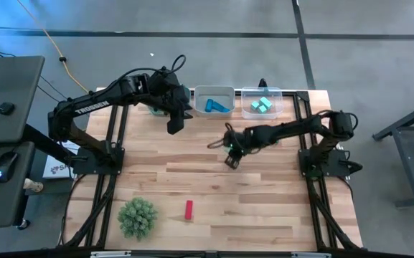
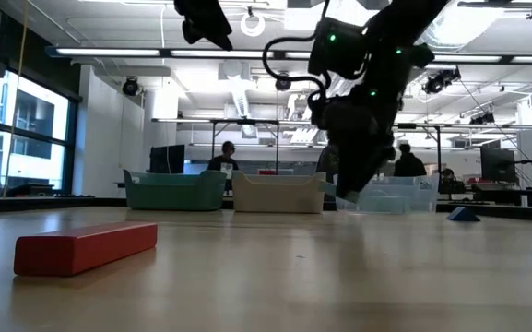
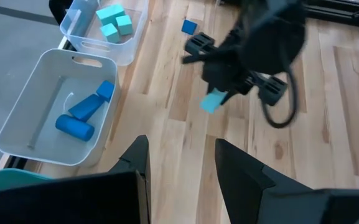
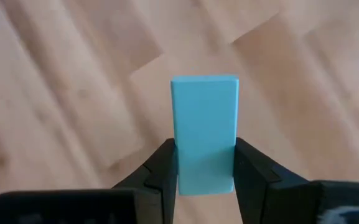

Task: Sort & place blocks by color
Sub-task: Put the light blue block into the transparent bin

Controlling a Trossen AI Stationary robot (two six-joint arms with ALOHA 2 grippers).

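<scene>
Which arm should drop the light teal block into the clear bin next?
Right. The right gripper is already shut on the light teal rectangular block, lifted off the wooden table. The clear plastic bin holds matching teal blocks. The left gripper is open and empty near the grey bin.

Overhead, table-level, two wrist-mounted views.

Teal block [image 4: 204,127] between right end effector [image 4: 205,163] fingers.

Three bins [image 1: 214,100] stand in a row along the surface's [image 1: 264,208] far edge. A bar block [image 1: 189,209] lies near the front edge, right of the plant ball [image 1: 137,217]. The right pincer [image 1: 229,159] holds a block [image 4: 204,137] mid-surface.
</scene>
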